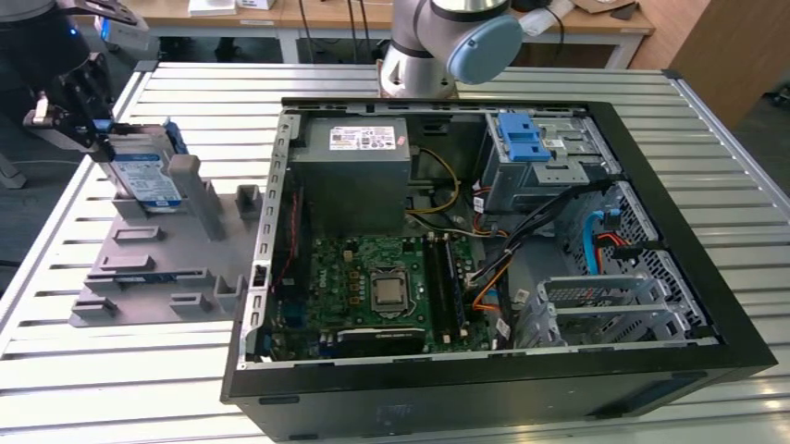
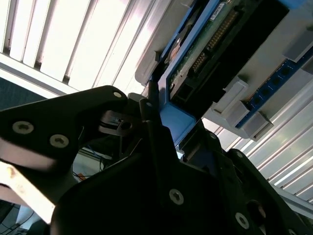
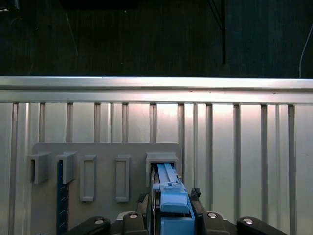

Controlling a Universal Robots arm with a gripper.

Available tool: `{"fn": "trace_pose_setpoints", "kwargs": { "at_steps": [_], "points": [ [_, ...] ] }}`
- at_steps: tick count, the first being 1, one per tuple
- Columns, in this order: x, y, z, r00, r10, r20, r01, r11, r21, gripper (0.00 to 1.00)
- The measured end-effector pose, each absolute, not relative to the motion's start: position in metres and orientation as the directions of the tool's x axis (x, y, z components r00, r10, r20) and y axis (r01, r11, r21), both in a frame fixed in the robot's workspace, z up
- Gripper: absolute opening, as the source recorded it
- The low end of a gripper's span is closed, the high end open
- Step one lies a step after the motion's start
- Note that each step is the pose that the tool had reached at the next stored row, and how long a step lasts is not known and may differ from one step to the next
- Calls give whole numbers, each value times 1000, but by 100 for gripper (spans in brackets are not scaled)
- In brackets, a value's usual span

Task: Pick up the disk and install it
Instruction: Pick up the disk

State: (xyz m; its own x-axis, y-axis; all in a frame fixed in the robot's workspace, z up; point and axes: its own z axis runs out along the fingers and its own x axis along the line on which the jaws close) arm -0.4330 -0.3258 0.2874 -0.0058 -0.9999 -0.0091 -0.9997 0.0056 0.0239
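Tool: your gripper (image 3: 173,198) pinches the disk (image 1: 142,176) by its blue top edge.
Disk: stands tall in the grey holder (image 1: 136,242), straight under it.
Place: worktop (image 1: 74,370) edge, beside the computer case (image 1: 494,398).

Downward-pointing tool (image 3: 171,200), jaws clamped shut

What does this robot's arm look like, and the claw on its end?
The arm is a stout silver-grey tube with rounded joints, one closed by a light blue cap. The gripper is matt black, built of flat, angular plates fastened with small silver screws, and it narrows into two slim black fingers.
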Motion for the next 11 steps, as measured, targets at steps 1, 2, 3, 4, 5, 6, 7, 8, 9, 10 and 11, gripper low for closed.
{"fn": "trace_pose_setpoints", "kwargs": {
  "at_steps": [1, 2, 3, 4, 5, 6, 7, 8, 9, 10, 11],
  "points": [
    [-433, -326, 287, -6, -1000, -9, -1000, 6, 24, 42],
    [-433, -326, 287, -6, -1000, -9, -1000, 6, 24, 42],
    [-433, -326, 287, -6, -1000, -9, -1000, 6, 24, 42],
    [-433, -326, 287, -6, -1000, -9, -1000, 6, 24, 42],
    [-433, -326, 287, -6, -1000, -9, -1000, 6, 24, 40],
    [-433, -326, 287, -6, -1000, -9, -1000, 6, 24, 40],
    [-433, -326, 287, -6, -1000, -9, -1000, 6, 24, 36],
    [-433, -326, 287, -6, -1000, -9, -1000, 6, 24, 36],
    [-433, -326, 287, -6, -1000, -9, -1000, 6, 24, 36],
    [-433, -326, 287, -6, -1000, -9, -1000, 6, 24, 36],
    [-433, -326, 287, -6, -1000, -9, -1000, 6, 24, 36]
  ]
}}
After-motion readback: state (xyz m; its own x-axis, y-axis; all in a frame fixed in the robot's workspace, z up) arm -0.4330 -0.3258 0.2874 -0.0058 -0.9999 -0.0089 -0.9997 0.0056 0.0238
